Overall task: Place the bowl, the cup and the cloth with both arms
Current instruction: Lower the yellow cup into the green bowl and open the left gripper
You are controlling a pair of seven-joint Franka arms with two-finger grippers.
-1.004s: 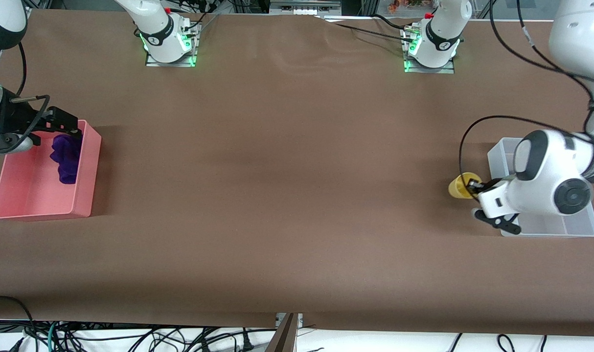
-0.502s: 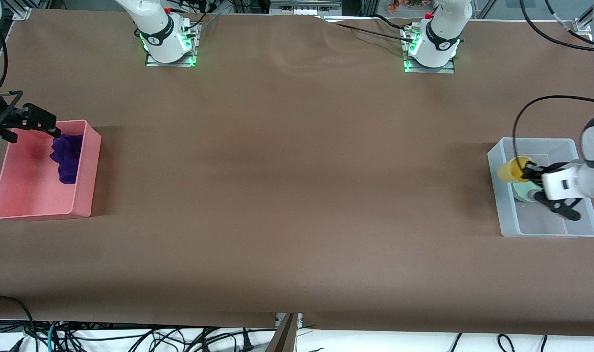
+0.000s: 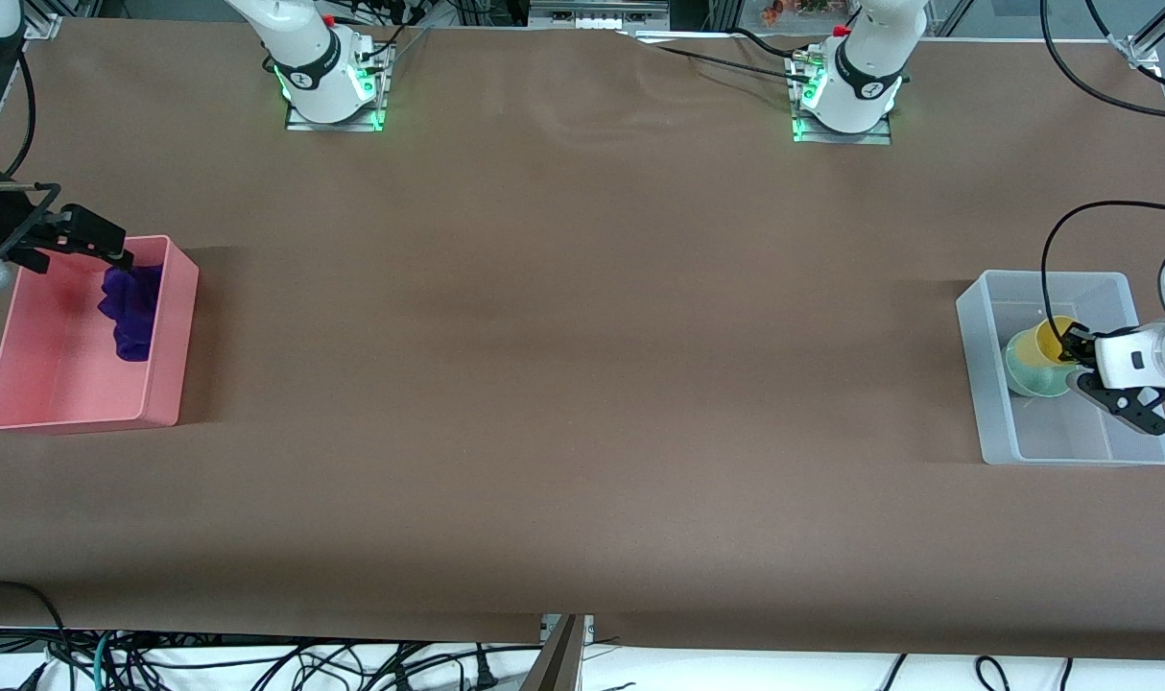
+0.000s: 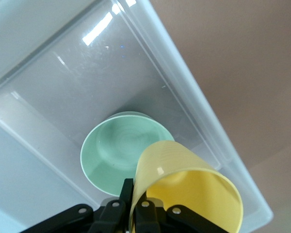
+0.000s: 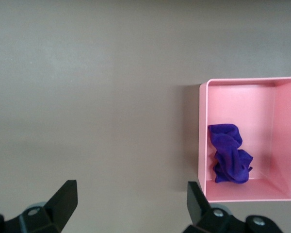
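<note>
The yellow cup (image 3: pixel 1053 338) is tilted and pinched by its wall in my left gripper (image 3: pixel 1077 350), which holds it just over the mint-green bowl (image 3: pixel 1029 372). The bowl lies inside the clear bin (image 3: pixel 971 355). In the left wrist view the fingers (image 4: pixel 126 191) are shut on the cup's rim (image 4: pixel 184 184), above the bowl (image 4: pixel 116 150). My right gripper (image 3: pixel 93 245) is open and empty, up over the farther rim of the pink bin (image 3: pixel 175 336). The purple cloth (image 3: pixel 131 312) lies bunched in that bin. It also shows in the right wrist view (image 5: pixel 230 155).
The clear bin stands at the left arm's end of the table and the pink bin (image 5: pixel 202 145) at the right arm's end. Wide brown table lies between them. The arm bases stand along the table's farther edge.
My left gripper has carried the yellow cup from beside the clear bin to over the bowl inside it. My right gripper has hardly moved from over the pink bin's rim.
</note>
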